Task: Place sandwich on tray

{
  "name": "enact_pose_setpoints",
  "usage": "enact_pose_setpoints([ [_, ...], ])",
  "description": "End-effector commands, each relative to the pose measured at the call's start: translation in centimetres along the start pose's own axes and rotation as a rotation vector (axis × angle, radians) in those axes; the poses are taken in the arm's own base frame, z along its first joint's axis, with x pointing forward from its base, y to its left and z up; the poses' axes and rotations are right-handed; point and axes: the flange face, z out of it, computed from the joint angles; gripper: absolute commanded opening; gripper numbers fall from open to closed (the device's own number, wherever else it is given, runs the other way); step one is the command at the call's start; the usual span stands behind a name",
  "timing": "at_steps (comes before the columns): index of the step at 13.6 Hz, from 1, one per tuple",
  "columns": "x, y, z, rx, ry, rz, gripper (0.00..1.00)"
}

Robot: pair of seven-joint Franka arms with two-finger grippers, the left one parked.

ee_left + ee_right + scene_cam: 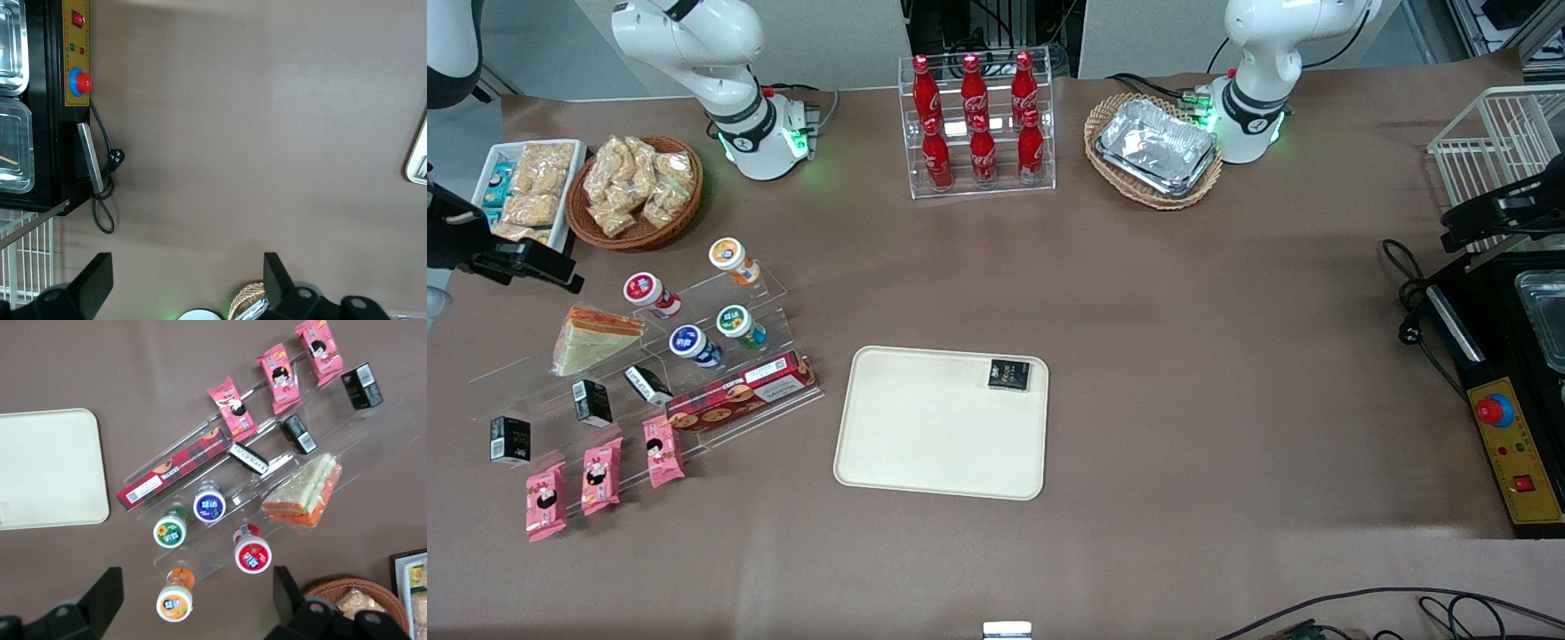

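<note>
The gripper (534,262) hangs released, fingers spread wide, over the table's working-arm end, holding nothing, just beside the wicker basket of snack bags (634,191). Just nearer the front camera, the wrapped triangular sandwich (591,340) lies on the upper step of the clear acrylic display stand (769,284), next to small round-capped bottles (694,345). The cream tray (925,436) sits flat near the table's middle, well apart from the sandwich, with a small black packet (1009,374) in its corner nearest the cola bottle rack (978,124).

Wrapped triangular sandwich (591,339) on clear stepped rack; cream tray (925,436) flat nearby.
</note>
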Motion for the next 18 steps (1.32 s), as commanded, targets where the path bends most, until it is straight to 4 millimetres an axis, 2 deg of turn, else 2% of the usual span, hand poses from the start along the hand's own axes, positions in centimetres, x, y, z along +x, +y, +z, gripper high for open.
enact_pose_setpoints([
  [1, 0.9, 0.2, 0.0, -0.035, 0.023, -0.001, 1.0],
  [4, 1.0, 0.2, 0.1, -0.032, 0.026, 0.013, 1.0],
  [7, 1.0, 1.1, 0.0, -0.036, 0.028, 0.028, 1.0],
  [9, 1.2, 2.0, 0.2, -0.056, 0.026, 0.039, 1.0],
  [11, 1.6, 4.0, 0.1, -0.067, 0.048, 0.077, 1.0],
  [14, 1.8, 6.9, 0.0, -0.055, 0.057, 0.259, 1.0],
  [18, 1.3, 8.1, -0.1, -0.061, 0.053, 0.525, 1.0],
])
